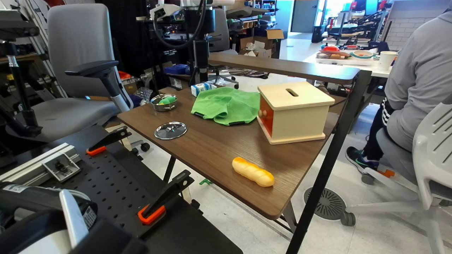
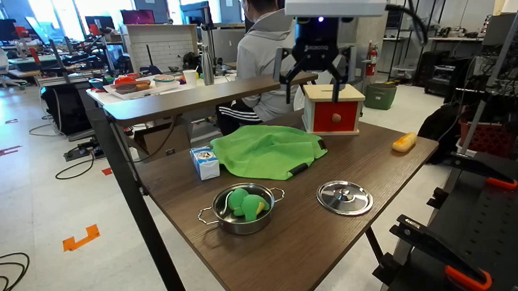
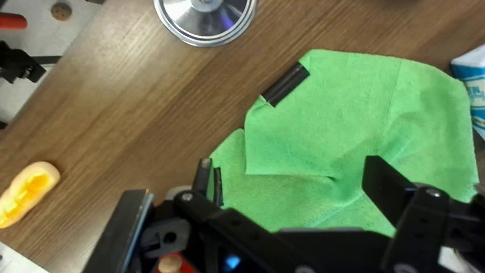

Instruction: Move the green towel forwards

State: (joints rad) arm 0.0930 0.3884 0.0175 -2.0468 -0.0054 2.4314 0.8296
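- Woodgrain table (image 2: 288, 256): green towel (image 2: 264, 152) rumpled near the edge by the shelf (image 2: 211, 94), between blue-and-white carton (image 2: 207, 165) and red-fronted wooden box (image 2: 322, 119).
- Gripper (image 2: 312, 100) aloft, fingers (image 3: 386, 189) spread and bare; we judge the gap meant for a fold.

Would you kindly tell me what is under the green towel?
The brown table is under the green towel, showing along much of its edge. The towel covers the area beneath, so anything else there would be hidden.

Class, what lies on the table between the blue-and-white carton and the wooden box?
The green towel lies between the blue-and-white carton and the wooden box, as both exterior views show.
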